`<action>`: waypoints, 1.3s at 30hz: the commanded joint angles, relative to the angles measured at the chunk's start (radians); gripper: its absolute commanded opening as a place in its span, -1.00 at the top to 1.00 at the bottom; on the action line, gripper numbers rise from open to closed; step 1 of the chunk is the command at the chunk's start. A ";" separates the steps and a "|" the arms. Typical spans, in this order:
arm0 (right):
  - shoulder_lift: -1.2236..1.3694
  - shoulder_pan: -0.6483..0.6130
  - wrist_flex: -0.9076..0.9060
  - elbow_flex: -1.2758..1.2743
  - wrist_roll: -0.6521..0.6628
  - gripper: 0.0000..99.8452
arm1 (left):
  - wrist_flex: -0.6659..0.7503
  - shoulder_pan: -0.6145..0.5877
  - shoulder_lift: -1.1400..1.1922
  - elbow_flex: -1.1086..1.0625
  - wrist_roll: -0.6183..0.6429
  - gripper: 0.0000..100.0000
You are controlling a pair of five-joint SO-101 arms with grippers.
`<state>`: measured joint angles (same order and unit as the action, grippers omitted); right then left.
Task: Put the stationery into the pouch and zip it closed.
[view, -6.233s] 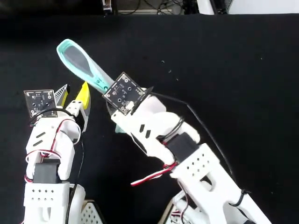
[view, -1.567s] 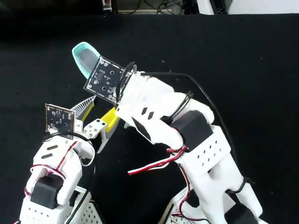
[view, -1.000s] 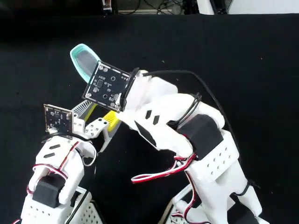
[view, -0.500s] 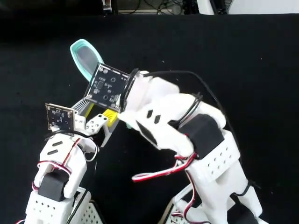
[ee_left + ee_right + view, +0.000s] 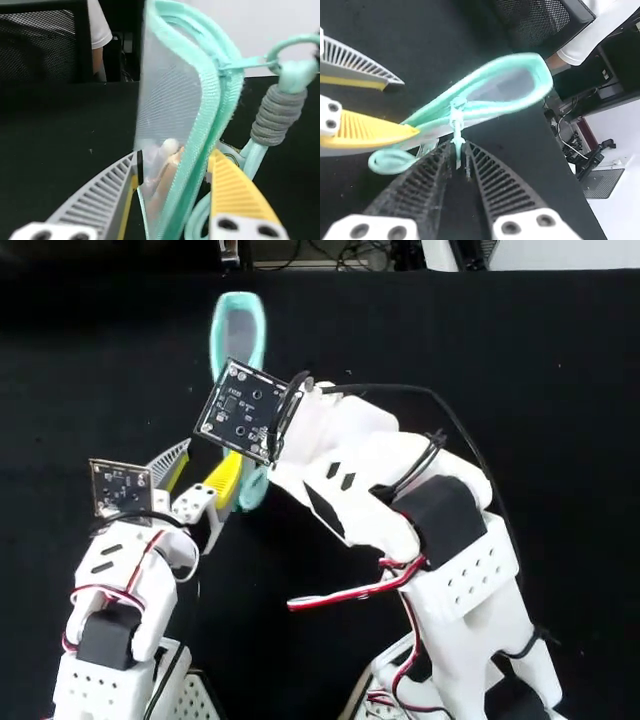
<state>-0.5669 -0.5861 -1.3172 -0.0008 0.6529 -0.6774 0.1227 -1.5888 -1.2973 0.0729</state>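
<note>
Fingers (image 5: 235, 192) of left gripper (image 5: 174, 157) are part open beside pouch (image 5: 170, 90); right gripper (image 5: 461, 146) is pinching zipper pull (image 5: 456, 125), presumably to zip.

A workroom of the office or lab kind; a black-covered table (image 5: 560, 390) serves as the bench; beyond its far edge stand a mesh-backed office chair (image 5: 40, 45), loose cables (image 5: 582, 150) on the floor, and a plain pale wall (image 5: 300, 20).
</note>
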 commanded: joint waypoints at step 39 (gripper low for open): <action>-0.015 -0.193 0.064 -0.056 -0.249 0.63 | 0.192 -0.002 0.063 0.068 -0.014 0.85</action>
<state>-0.5669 -0.7242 -1.3034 -0.0667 0.4411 -0.5040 0.1105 -1.5321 -1.2942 0.0637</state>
